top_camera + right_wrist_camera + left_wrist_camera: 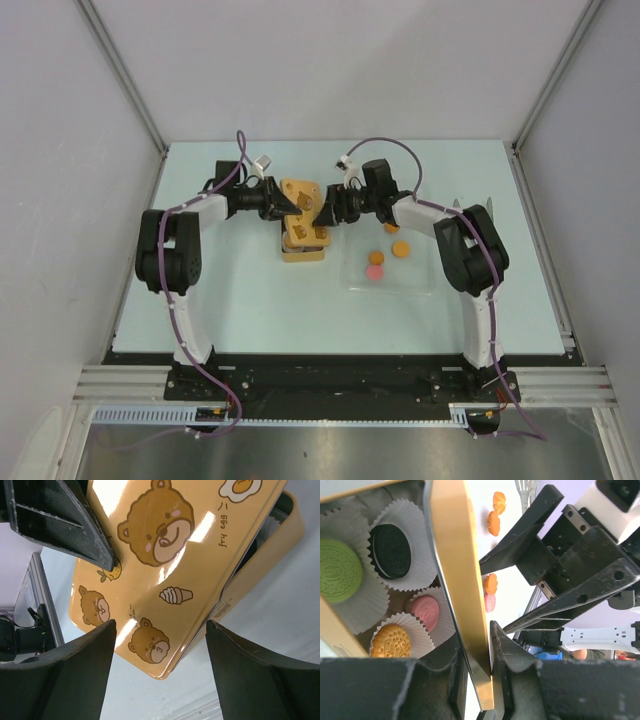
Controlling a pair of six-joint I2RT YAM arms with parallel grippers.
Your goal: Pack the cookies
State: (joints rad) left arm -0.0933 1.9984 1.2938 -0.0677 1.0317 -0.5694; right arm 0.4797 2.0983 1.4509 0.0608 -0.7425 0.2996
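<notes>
**Cookies (391, 550) cupped in the tin, lid tilted above**

Green, black, pink and orange cookies sit in white paper cups (415, 527) inside the yellow tin (303, 250). More orange and pink ones lie loose on the clear tray (420, 282) to its right on the table (250, 300). Now the left claw (479, 645) pinches the edge of the bear-printed lid (170, 545). Beside that lid the right claw (160, 627) stands wide open, holding nothing.

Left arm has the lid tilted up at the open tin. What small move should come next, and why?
Probably close the right fingers on the lid. They stand wide open with its corner between them, while the left fingers pinch only one rim and the lid hangs tilted by the tin. A second hold would likely steady it.
</notes>
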